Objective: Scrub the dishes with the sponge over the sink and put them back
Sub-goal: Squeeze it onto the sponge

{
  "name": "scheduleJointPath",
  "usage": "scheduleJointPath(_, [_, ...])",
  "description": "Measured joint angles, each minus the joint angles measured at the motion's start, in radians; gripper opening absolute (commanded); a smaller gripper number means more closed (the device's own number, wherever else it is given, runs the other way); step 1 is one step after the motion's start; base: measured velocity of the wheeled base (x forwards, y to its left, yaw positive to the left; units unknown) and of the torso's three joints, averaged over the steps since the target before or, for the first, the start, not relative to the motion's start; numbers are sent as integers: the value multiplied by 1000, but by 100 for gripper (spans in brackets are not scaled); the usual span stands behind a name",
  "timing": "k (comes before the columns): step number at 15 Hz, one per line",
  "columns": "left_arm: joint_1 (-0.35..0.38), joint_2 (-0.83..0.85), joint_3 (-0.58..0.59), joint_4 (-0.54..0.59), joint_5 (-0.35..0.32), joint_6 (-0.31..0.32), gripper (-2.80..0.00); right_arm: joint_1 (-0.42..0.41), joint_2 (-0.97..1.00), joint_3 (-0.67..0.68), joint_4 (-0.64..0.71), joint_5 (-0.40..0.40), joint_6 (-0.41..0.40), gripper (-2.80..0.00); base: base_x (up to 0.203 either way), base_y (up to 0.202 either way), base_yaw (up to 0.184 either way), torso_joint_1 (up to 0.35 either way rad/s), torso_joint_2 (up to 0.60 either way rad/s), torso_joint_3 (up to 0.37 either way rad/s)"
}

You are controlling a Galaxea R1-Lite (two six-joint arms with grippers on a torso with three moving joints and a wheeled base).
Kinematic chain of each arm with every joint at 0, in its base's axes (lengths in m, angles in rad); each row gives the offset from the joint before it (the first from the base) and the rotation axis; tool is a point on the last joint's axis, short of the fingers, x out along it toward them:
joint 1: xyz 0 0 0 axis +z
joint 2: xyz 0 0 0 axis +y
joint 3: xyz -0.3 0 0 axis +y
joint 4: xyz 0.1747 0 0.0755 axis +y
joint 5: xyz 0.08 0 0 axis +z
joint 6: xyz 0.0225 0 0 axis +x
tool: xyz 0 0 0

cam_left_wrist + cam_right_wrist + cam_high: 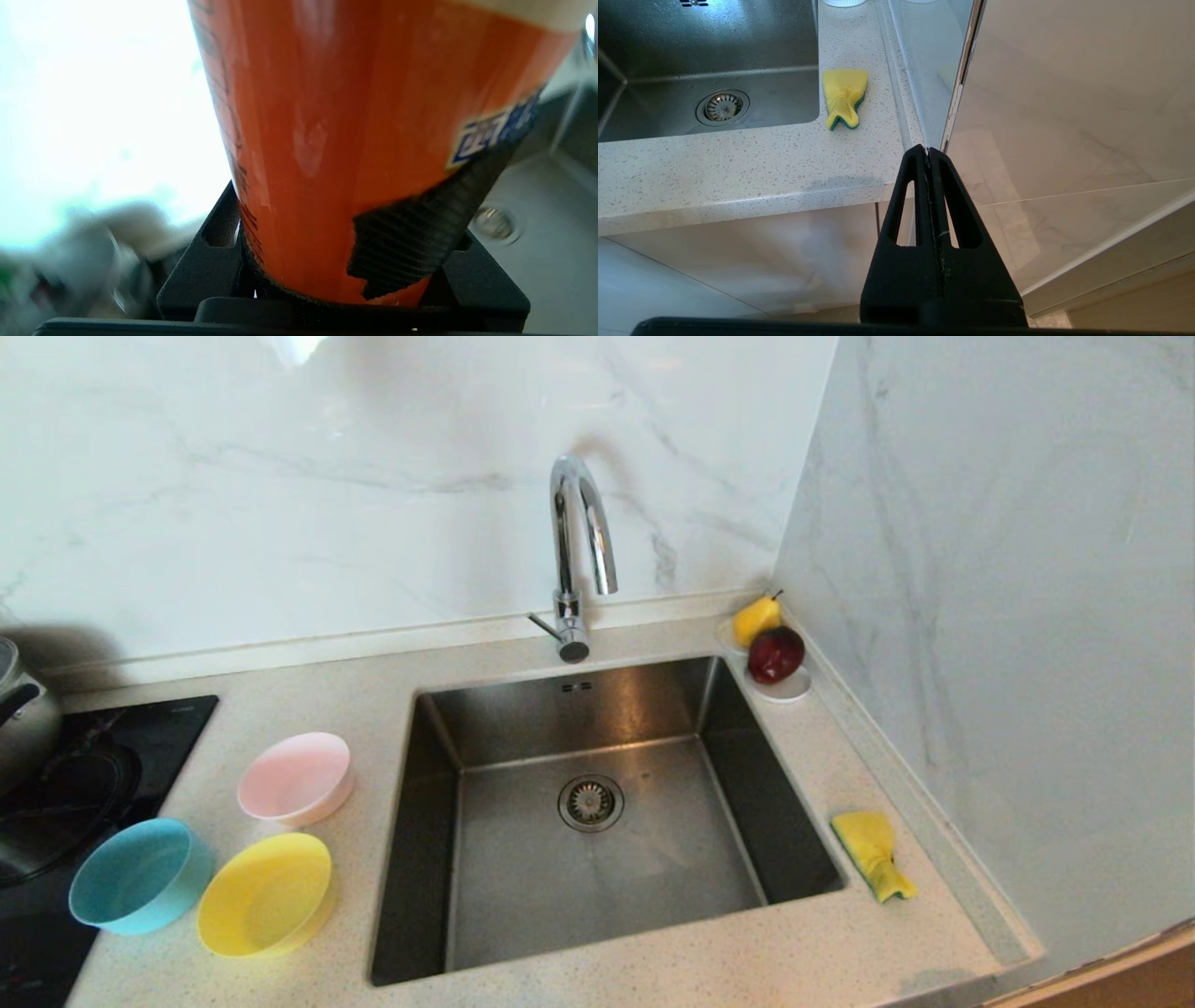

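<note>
Three dishes stand on the counter left of the sink: a pink bowl, a light blue bowl and a yellow bowl. The yellow-and-green sponge lies on the counter right of the sink, also seen as the sponge in the right wrist view. Neither arm shows in the head view. My left gripper is shut on an orange container with a blue-and-white label, a ribbed black patch on its side. My right gripper is shut and empty, below the counter's front edge near the right wall.
A curved chrome tap rises behind the sink, and the drain strainer sits mid-basin. A white saucer with a pear and a red apple is at the back right corner. A black cooktop with a pot lies at far left.
</note>
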Motion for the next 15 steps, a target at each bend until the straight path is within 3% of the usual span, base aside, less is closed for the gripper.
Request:
scheduleJointPath(2, [-89,8,-2,0,57,107,-280,0,0,0,0,0,0,-280,0,0,0,0,0,0])
scheduleJointPath(7, [-299,73,-72,3,180,170,-280,0,0,0,0,0,0,-280,0,0,0,0,0,0])
scheduleJointPath(9, [-367,107,-97,2,244,258,-280,0,0,0,0,0,0,-280,0,0,0,0,0,0])
scheduleJointPath(13, [-442,161,-122,7,252,384,-280,0,0,0,0,0,0,-280,0,0,0,0,0,0])
scheduleJointPath(15, [-458,197,-149,4,254,409,-280,0,0,0,0,0,0,-280,0,0,0,0,0,0])
